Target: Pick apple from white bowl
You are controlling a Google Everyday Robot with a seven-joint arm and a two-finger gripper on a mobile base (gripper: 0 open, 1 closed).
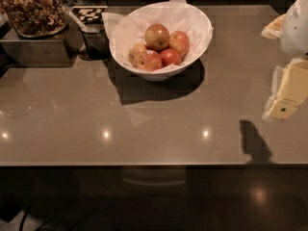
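Note:
The apple (157, 36) is the largest one, dull yellow-green with a reddish blush, and it lies on top of several smaller, redder apples (170, 57). They sit in the white bowl (204, 23), which is lined with crumpled white paper and stands at the back centre of the grey table. My gripper (285, 99), pale yellow under a white arm, hangs at the right edge of the view. It is well to the right of the bowl, above the table and apart from everything. It holds nothing that I can see.
A clear jar of brown nuts (31, 8) stands on a metal box at the back left. A dark cup (96, 43) and a checkered marker (89, 14) are just left of the bowl. The table's front edge (144, 165) runs across the lower view.

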